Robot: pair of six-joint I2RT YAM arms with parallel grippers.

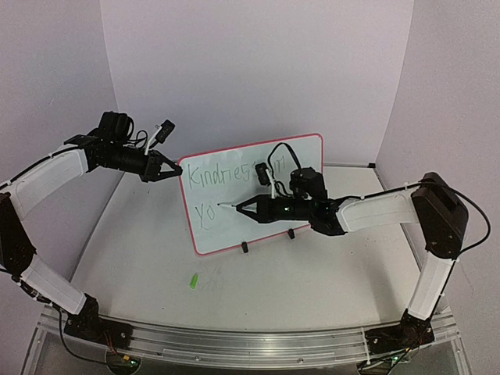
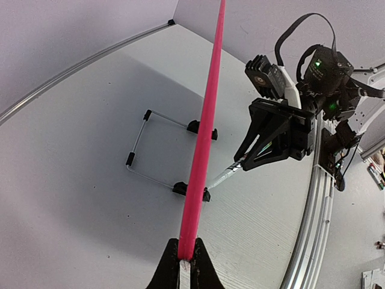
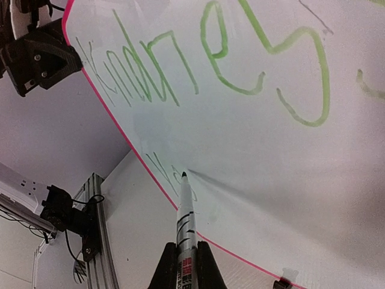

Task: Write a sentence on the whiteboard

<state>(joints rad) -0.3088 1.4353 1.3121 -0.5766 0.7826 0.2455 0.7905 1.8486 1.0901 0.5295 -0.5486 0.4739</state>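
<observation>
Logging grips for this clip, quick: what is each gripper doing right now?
Left gripper: closed on the pink-red rim of the white rectangular whiteboard.
Right gripper: closed on a slim white-barrelled marker, tip at the board.

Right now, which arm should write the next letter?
Right. The right gripper holds the pen, tip at the board; the left gripper is pinching the board's rim.

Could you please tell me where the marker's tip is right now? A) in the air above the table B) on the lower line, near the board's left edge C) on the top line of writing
B: the marker touches the whiteboard at the lower line of the sentence.
</observation>
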